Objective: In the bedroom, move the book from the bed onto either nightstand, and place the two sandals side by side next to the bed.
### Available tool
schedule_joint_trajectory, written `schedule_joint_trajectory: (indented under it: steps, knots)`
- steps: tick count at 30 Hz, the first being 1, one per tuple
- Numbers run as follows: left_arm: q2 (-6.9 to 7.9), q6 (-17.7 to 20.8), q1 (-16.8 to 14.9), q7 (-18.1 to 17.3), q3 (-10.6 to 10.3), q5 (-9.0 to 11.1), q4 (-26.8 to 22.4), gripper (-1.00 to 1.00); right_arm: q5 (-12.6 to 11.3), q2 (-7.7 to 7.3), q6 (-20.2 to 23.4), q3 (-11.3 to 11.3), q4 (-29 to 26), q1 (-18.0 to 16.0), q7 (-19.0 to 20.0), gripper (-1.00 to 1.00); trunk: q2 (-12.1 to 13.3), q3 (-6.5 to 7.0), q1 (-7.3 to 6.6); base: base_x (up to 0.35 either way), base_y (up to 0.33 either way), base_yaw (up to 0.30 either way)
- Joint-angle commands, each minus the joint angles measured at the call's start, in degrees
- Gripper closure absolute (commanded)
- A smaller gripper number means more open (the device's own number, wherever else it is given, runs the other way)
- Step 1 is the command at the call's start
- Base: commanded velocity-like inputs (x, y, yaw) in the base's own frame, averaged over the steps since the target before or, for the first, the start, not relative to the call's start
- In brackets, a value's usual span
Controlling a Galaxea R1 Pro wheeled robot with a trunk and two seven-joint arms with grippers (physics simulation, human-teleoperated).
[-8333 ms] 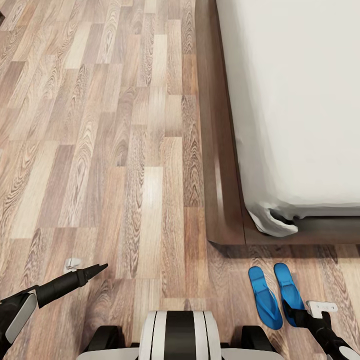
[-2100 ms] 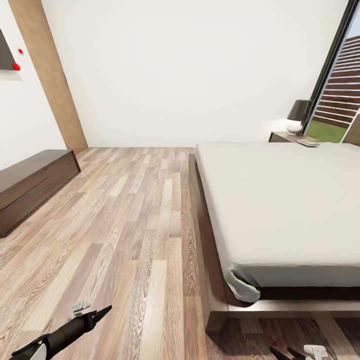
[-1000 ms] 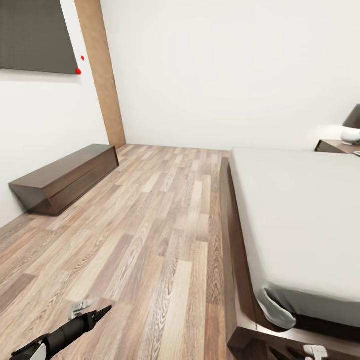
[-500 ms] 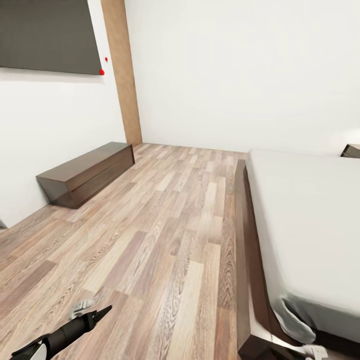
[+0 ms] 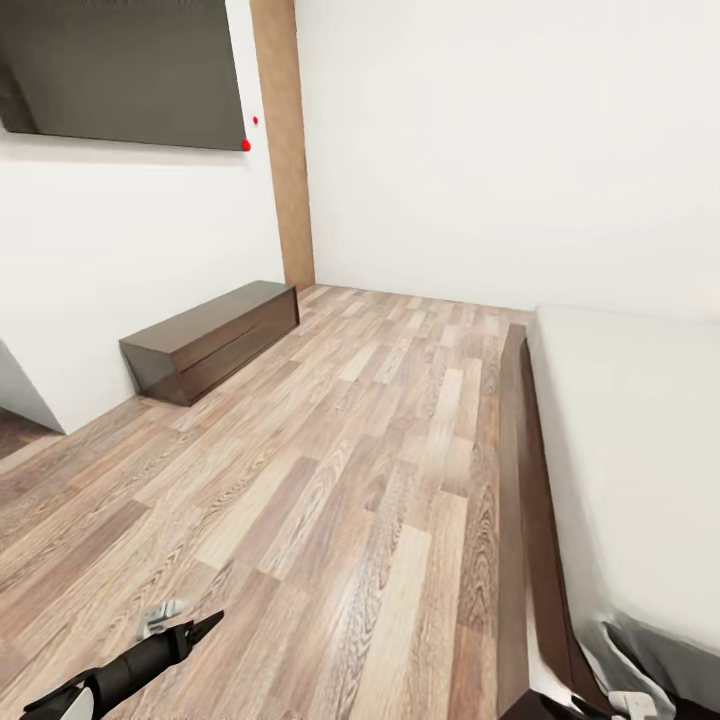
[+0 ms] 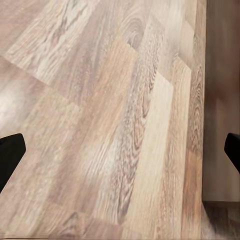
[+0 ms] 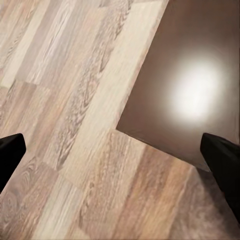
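The bed stands at the right of the head view, with its off-white mattress [image 5: 640,450] on a dark brown frame [image 5: 522,470]. My left gripper [image 5: 190,628] hangs low over the plank floor at the bottom left. In the left wrist view it [image 6: 120,155] is open, nothing between its fingers, and the bed frame [image 6: 220,100] runs beside the floor. My right gripper [image 7: 117,155] is open over a glossy corner of the frame [image 7: 190,90]. The book, the nightstand and the two sandals are out of view.
A low dark brown cabinet [image 5: 210,340] sits against the left wall under a dark wall panel [image 5: 120,70]. A brown wooden strip [image 5: 285,140] runs up the room's corner. Wide plank floor [image 5: 350,470] lies between cabinet and bed.
The view has swung left: nightstand and lamp have left the picture at the right, and the cabinet and wall panel have slid towards the middle. Both arms hold their pose.
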Motion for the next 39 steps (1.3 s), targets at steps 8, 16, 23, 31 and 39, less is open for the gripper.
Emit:
schedule_joint_trajectory:
  steps: [8, 16, 23, 31, 39]
  knots:
    - [-0.42, 0.4, -0.1, -0.3, 0.1, 0.3, 0.1, -1.0, -0.2, -0.01, -0.3, 0.6, 0.0, -0.2, 0.0, -1.0, 0.0, -0.04, -0.01, 0.0, 0.0, 0.203]
    - [-0.46, 0.4, -0.1, -0.3, 0.1, 0.3, 0.1, -1.0, -0.2, -0.01, -0.3, 0.6, 0.0, -0.2, 0.0, -1.0, 0.0, -0.04, -0.01, 0.0, 0.0, 0.194]
    - [-0.47, 0.4, -0.1, -0.3, 0.1, 0.3, 0.1, -1.0, -0.2, -0.01, -0.3, 0.6, 0.0, -0.2, 0.0, -1.0, 0.0, -0.04, -0.01, 0.0, 0.0, 0.189]
    - [-0.88, 0.4, -0.1, -0.3, 0.1, 0.3, 0.1, -1.0, -0.2, -0.01, -0.3, 0.6, 0.0, -0.2, 0.0, -1.0, 0.0, -0.04, -0.01, 0.0, 0.0, 0.189]
    - [-1.16, 0.4, -0.1, -0.3, 0.1, 0.2, 0.1, -1.0, -0.2, -0.01, -0.3, 0.6, 0.0, -0.2, 0.0, -1.0, 0.0, -0.04, -0.01, 0.0, 0.0, 0.177]
